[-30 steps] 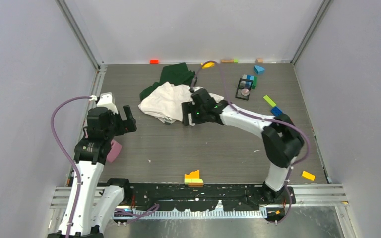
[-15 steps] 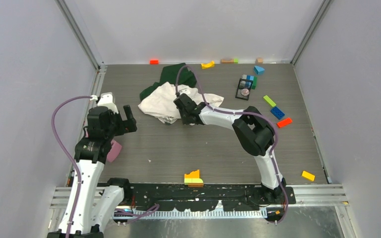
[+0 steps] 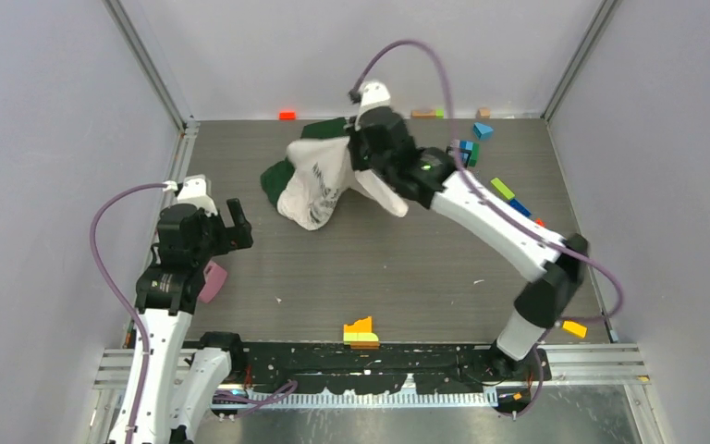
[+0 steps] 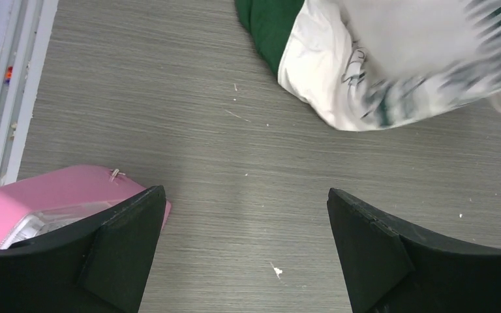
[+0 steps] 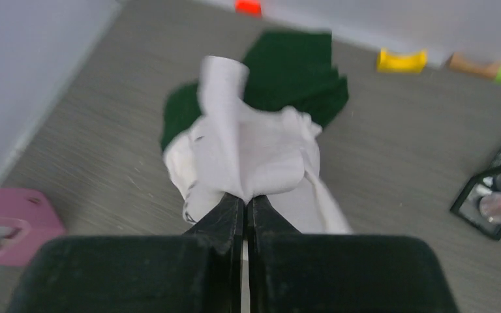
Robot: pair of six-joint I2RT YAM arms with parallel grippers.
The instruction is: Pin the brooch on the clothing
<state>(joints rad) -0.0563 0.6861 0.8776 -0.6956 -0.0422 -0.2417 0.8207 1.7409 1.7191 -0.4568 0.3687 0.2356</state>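
One white T-shirt with dark green sleeves (image 3: 319, 180), bunched, print unreadable, hanging over grey desk (image 3: 379, 268), one right tool (image 5: 244, 202) clamped on its white cloth, one left tool (image 4: 244, 241) spread apart, empty, near one pink box (image 4: 45, 195), one small round pinkish brooch (image 5: 497, 206), blurred, inside black frame (image 5: 470, 202), right of shirt

I get bright, even overhead light on the grey wood-grain counter (image 3: 379, 268), shadows soft and faint. My left wrist view smears the white, green-sleeved T-shirt (image 4: 398, 72) with motion blur; my right wrist view is soft throughout.
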